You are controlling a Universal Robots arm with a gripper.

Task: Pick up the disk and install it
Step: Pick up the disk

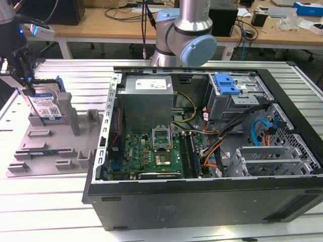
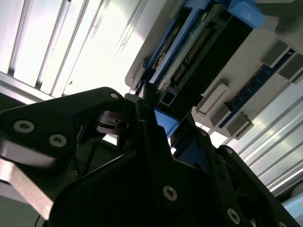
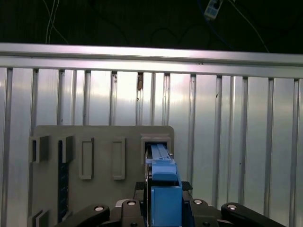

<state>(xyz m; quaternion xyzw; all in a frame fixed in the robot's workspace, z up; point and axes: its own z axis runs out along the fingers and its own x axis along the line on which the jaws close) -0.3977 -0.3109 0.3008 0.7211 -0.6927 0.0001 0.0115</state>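
Observation:
The disk stands upright on edge in a slot of the grey fixture plate, at the exterior view's left. It is silver with a white-and-blue label and a blue carrier frame. My gripper reaches down onto the disk's upper corner. In the first wrist view the blue carrier edge of the disk runs between the black fingers of my gripper, which press against both its sides. The second wrist view shows the disk with its connector row, and my gripper shut on its blue frame.
An open computer case lies on the ribbed metal table to the exterior view's right of the plate. It holds a motherboard, cables and a drive cage with a blue latch. The arm's base stands behind the case.

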